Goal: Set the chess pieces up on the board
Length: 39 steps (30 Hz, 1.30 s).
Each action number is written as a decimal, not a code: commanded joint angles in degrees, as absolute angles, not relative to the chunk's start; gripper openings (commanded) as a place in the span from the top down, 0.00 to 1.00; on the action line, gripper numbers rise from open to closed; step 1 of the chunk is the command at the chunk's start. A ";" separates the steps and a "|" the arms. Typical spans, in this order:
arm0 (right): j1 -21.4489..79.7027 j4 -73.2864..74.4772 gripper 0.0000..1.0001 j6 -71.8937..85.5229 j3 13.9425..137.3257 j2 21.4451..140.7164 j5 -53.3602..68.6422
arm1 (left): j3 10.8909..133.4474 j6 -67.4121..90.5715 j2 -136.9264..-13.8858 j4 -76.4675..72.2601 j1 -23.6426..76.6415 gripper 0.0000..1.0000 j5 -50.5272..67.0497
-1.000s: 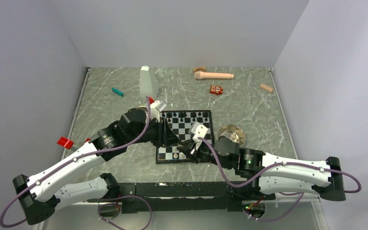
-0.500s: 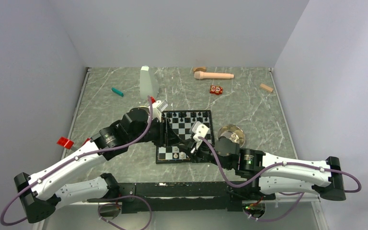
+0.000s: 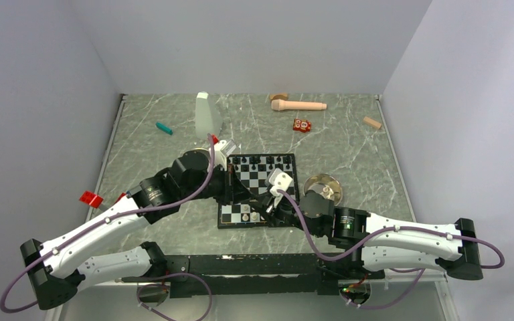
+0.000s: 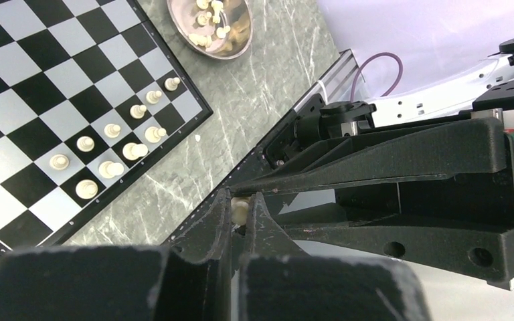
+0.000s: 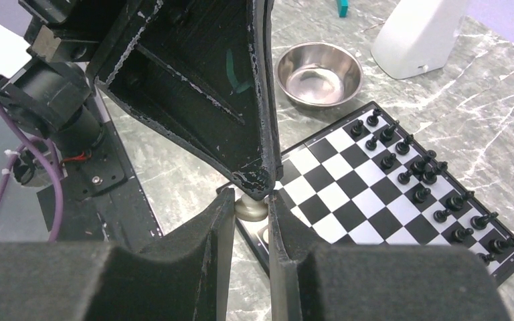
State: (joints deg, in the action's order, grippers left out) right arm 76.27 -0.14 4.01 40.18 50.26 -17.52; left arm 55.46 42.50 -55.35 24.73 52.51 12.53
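The left gripper has closed its jaws on a cream chess piece, which the right gripper also clamps by its base, above the board near its front edge, apparently a handover between arms.

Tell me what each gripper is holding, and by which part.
Both grip the same cream chess piece: the right gripper pinches its wide base, and the left gripper is shut on its top.
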 commanded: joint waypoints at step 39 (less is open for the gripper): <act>76.64 -3.28 0.35 14.12 35.23 40.91 -24.95 | 23.82 31.76 -58.43 2.95 53.39 1.00 -14.81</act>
State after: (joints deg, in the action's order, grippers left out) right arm 76.34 -2.26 12.95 34.94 40.97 -23.59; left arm 21.76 30.74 -56.88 0.51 52.77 -15.29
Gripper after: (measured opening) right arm 0.645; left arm 0.053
